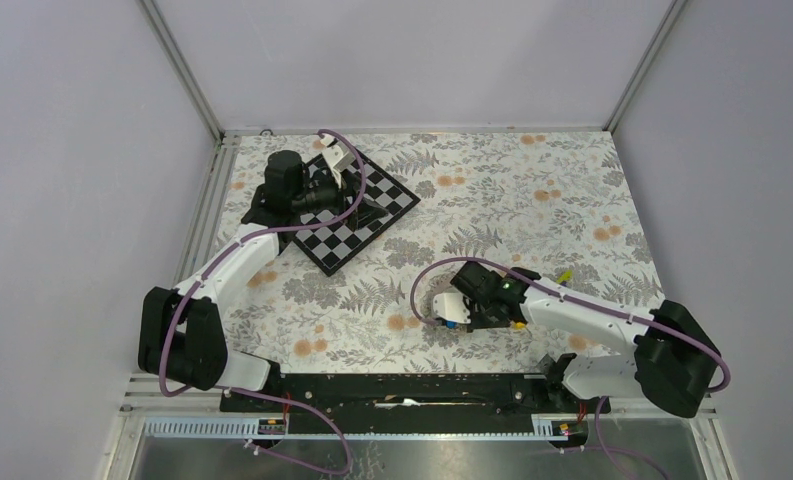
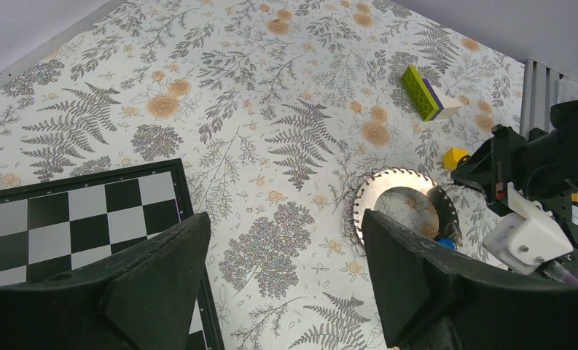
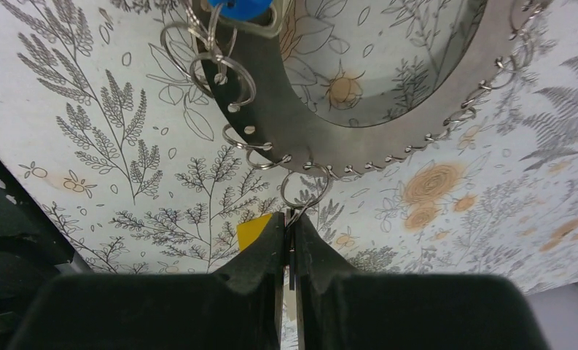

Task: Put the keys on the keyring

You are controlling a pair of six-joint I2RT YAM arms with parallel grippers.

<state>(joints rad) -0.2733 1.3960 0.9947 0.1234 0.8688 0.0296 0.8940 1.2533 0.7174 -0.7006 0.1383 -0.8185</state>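
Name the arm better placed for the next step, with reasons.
Right. The right gripper is shut on the keyring at its rim, with the blue key close by. The left gripper hangs open at the chessboard, far from the keyring.

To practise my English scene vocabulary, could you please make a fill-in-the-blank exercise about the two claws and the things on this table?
The left claw has its jaws ____ near the chessboard.
The right claw is ____ on the rim of the keyring.
The key lying at the keyring is ____.
The small cube is ____.
Missing words: open; shut; blue; yellow.
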